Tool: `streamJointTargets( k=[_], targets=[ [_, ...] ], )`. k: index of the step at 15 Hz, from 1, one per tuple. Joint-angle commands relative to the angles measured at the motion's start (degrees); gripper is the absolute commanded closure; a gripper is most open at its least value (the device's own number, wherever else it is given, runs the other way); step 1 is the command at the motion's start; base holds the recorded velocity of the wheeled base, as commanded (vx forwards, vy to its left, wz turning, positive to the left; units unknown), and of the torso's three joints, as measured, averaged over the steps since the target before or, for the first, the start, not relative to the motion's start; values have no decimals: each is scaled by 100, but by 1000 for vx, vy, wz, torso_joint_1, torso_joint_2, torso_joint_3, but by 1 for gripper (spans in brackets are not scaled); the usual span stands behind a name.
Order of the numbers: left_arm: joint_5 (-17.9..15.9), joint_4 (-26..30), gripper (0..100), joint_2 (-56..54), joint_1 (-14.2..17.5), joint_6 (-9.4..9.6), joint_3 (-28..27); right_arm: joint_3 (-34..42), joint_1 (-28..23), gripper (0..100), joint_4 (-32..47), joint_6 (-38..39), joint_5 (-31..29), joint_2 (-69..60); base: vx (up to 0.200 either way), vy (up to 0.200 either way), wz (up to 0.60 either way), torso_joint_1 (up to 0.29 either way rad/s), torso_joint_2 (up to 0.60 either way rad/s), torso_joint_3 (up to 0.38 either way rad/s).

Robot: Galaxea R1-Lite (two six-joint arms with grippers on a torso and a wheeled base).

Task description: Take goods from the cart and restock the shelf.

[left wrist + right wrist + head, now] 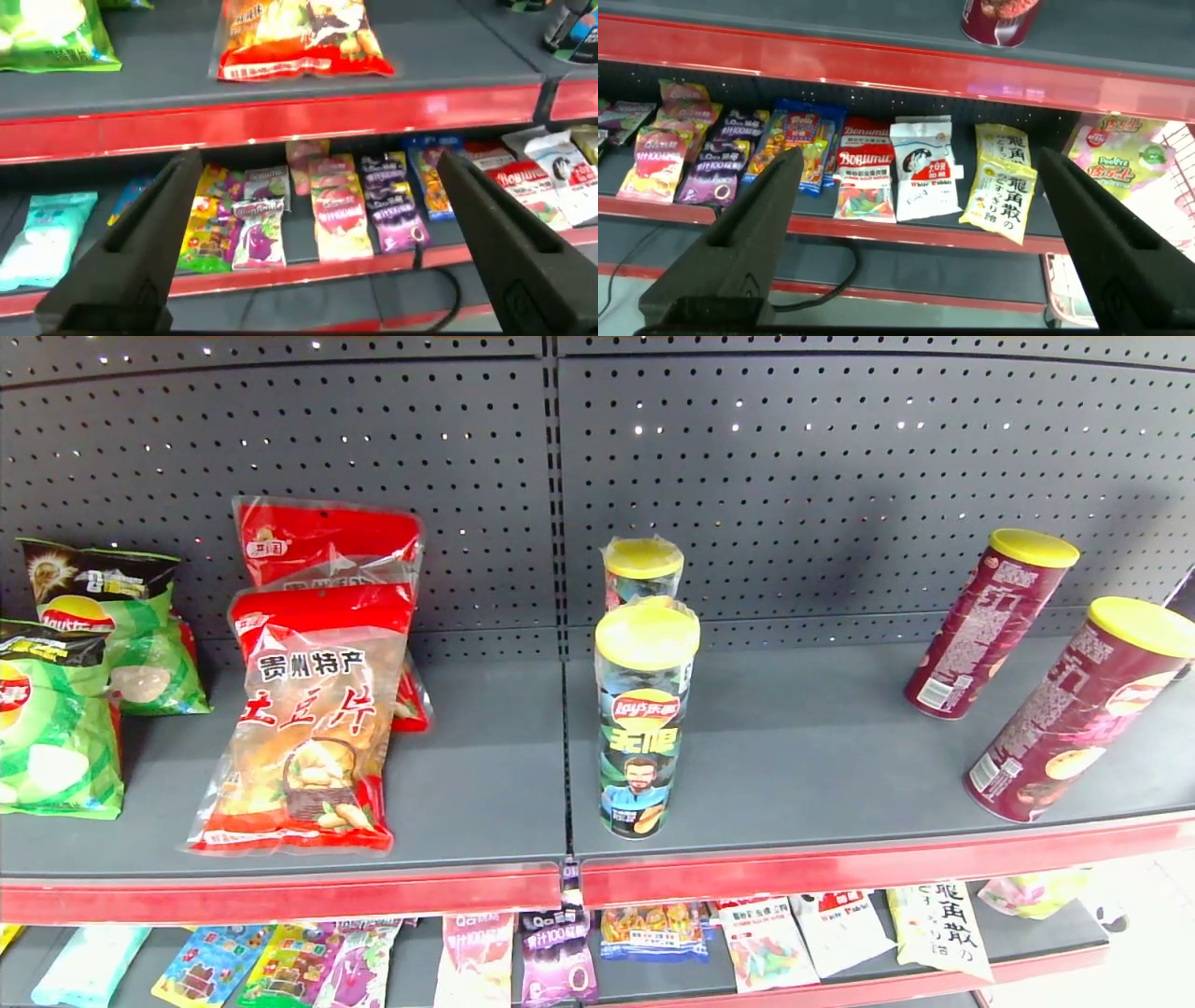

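Shelf: a grey metal shelf [467, 784] with a red front lip is filling the scene, and the goods are sitting on its deck.
Left gripper: the left gripper [318, 163] is hanging in front of the red lip with its fingers spread wide, holding nothing.
Right gripper: the right gripper [920, 154] is hovering farther right along the same lip, also spread wide and holding nothing.
Lower shelf: small candy packets [327, 201] are lying in a row on the lower shelf [1027, 961], with a white packet [924, 168] just beside a yellow packet [1004, 182].
Front row: a green chip bag [51, 728] is lying at the left, a red potato-chip bag [308, 728] is leaning near the edge, a yellow-lidded can [644, 728] is standing by the middle seam, and a maroon can [1083, 709] is standing at the right.
Back row: a second green bag [112, 625], a second red bag [327, 537], a second yellow-lidded can [641, 569] and a second maroon can [990, 621] are sitting behind their matches.
Backing: a dark pegboard [794, 457] is rising behind everything.
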Motion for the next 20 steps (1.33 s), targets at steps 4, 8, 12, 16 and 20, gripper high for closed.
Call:
streamJointTargets(
  k=[4,8,12,16,20],
  targets=[
    [142,-520,0,7,7,66,528,54,1,0,-62,-1,21,9,0,0,0,0,0,0],
    [133,-529,0,7,7,75,528,520,1,0,-1240,386,-15,9,0,0,0,0,0,0],
    [133,-529,0,7,7,75,528,511,1,0,-1222,728,196,9,0,0,0,0,0,0],
    [142,-529,0,7,7,75,528,511,1,0,-1222,649,188,9,-150,0,0,5,3,1],
    [142,-529,0,7,7,75,528,511,1,0,-1222,632,196,9,0,0,0,0,0,0]
  ],
)
